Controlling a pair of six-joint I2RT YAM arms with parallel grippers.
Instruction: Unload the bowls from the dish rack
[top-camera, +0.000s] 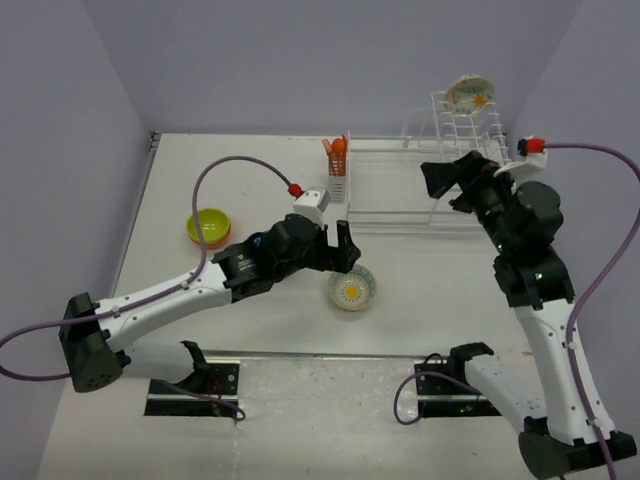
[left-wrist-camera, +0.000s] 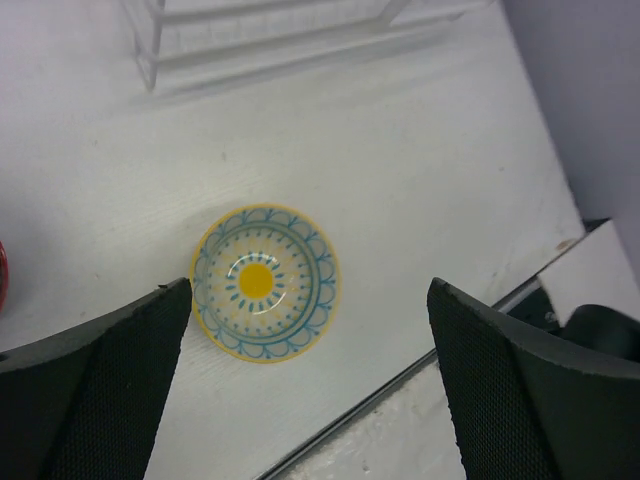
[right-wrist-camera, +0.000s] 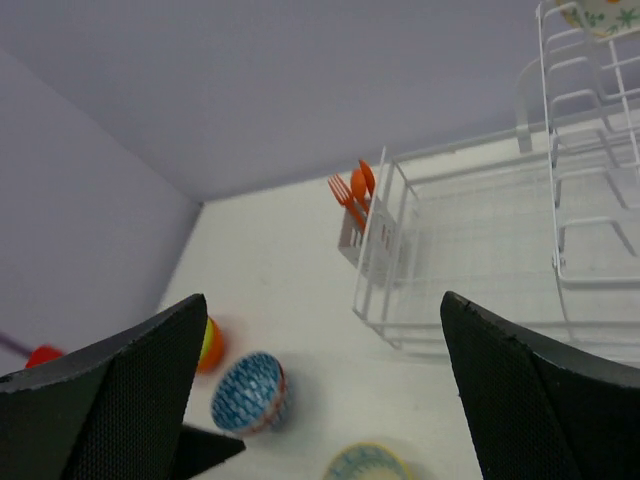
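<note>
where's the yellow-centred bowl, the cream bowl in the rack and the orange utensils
yellow-centred bowl (left-wrist-camera: 258, 281), left wrist view, its yellow middle
cream bowl (top-camera: 470, 93), top external view, its printed inside
orange utensils (right-wrist-camera: 358, 187), right wrist view, a spoon head

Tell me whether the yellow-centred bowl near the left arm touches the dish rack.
Apart. The top external view shows bare table between the yellow-centred bowl and the dish rack.

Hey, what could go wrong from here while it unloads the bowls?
1. The cream bowl perches atop the rack, on its tall section; a poor grip by the open right hand might tip it off.
2. The open left hand hovers over the yellow-centred bowl, not far from the front edge of the table; a low sideways move might shove it.
</note>
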